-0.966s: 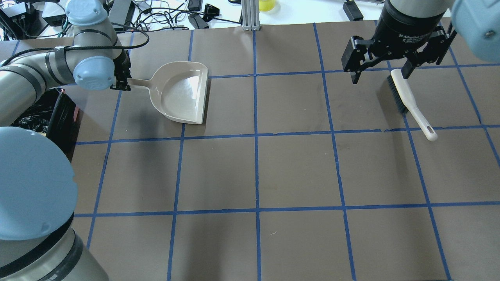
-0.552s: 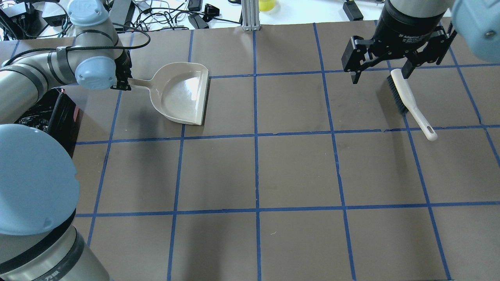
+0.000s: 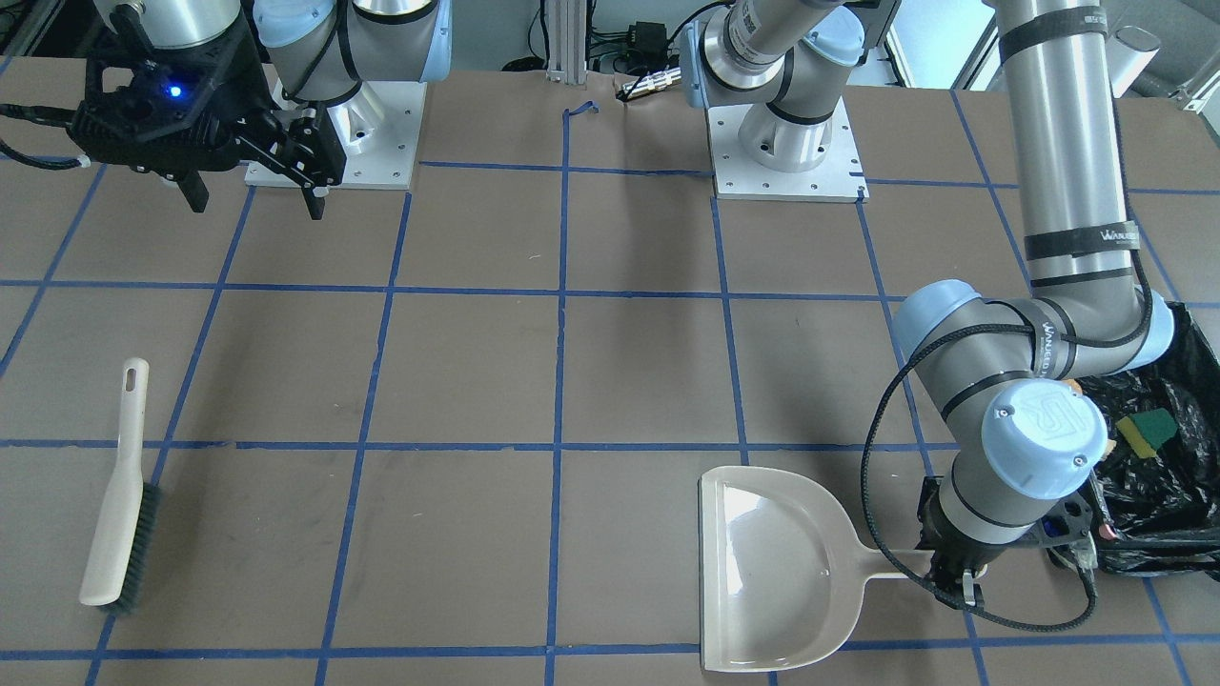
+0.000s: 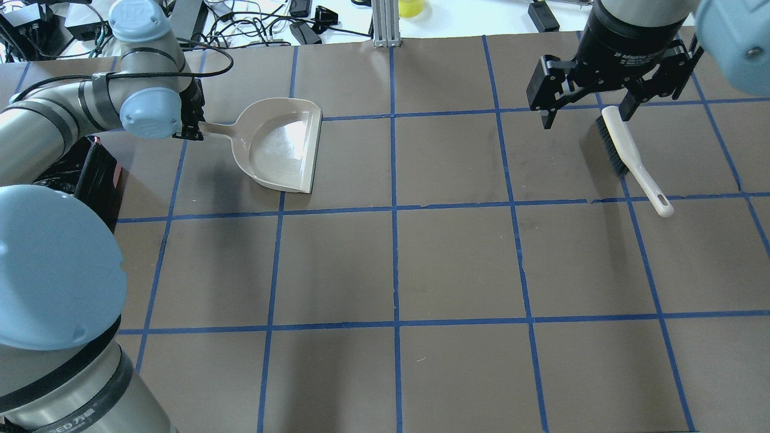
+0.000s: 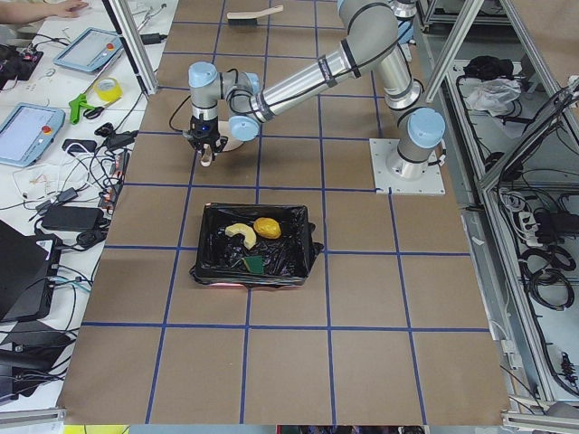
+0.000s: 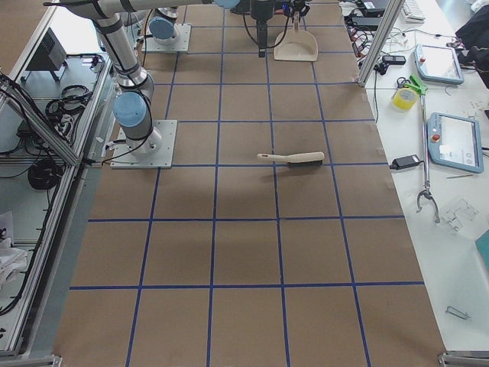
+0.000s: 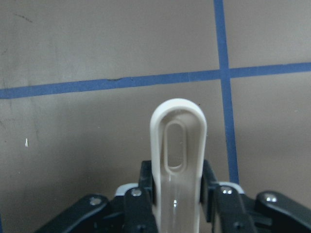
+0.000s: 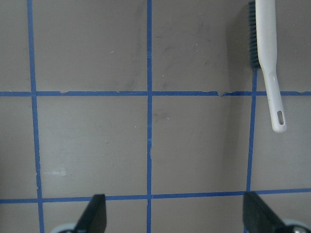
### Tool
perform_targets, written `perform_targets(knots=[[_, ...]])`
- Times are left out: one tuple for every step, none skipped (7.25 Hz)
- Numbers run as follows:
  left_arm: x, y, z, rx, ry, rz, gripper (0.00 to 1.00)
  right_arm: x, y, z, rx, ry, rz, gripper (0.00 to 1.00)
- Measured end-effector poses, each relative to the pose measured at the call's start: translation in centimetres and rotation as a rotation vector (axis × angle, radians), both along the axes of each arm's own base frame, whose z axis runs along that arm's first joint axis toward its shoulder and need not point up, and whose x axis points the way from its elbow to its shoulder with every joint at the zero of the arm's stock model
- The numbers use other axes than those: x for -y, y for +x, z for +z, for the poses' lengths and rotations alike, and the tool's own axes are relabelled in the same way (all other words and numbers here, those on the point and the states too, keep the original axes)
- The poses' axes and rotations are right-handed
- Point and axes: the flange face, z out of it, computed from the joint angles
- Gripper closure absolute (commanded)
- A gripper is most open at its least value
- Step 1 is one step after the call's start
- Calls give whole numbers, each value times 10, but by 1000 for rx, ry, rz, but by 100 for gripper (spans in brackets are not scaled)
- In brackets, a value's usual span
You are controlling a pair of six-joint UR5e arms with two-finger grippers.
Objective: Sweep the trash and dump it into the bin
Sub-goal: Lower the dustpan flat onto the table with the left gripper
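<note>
- Fingers (image 7: 146,182) of the left gripper (image 7: 177,194) are clamped on either side of the dustpan's (image 4: 280,147) handle, close to its slotted end.
- On the right gripper (image 4: 586,114) the fingers are spread wide and hold nothing. It hangs above the counter (image 4: 457,264) on the robot's right.
- All the trash is in the bin (image 5: 289,258), whose mouth faces up: the golden-brown lump (image 5: 266,226) and the pale crescent (image 5: 238,233) lie side by side, and the sponge wedge (image 5: 253,263) is just beside them, nearer the left-end camera.
- The crescent arches upward in that side view, with both tips pointing down.
- The bin stands on the robot's left, just beside the left arm's wrist.
- The dustpan's long axis runs left to right across the counter. Its handle points toward the bin side and its flat mouth edge toward the middle.
- Whether the pan touches the counter cannot be told.
- The brush (image 4: 625,150) lies flat with its bristled head away from the robot and its handle pointing back toward the robot, slightly rightward. In the right wrist view it lies outside the span of the fingers.
- Dustpan and brush are well apart, with broad brown counter crossed by blue tape (image 4: 394,264) between them and on the near side.
- Past the dustpan the counter's far edge is close, with a post (image 4: 385,24) and cables (image 4: 252,27) beyond it.
</note>
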Motion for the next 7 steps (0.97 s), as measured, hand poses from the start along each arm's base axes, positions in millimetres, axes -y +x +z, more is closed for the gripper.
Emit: perform_targets(knots=[[1, 0, 0, 0, -2, 4, 100, 0, 1, -1, 4, 0, 0, 0], [2, 0, 1, 0, -5, 7, 89, 1, 2, -2, 11, -2, -2, 0], [2, 0, 0, -1, -4, 7, 80, 3, 3, -4, 24, -4, -6, 0], [1, 0, -1, -1, 0, 7, 79, 5, 6, -6, 49, -11, -12, 0], [-1, 0, -2, -3, 3, 7, 79, 7, 7, -8, 67, -18, -18, 0], [-2, -1, -1, -5, 3, 5, 79, 7, 8, -10, 75, -20, -22, 0], [-3, -1, 1, -5, 2, 3, 75, 7, 8, -10, 77, -20, -23, 0]])
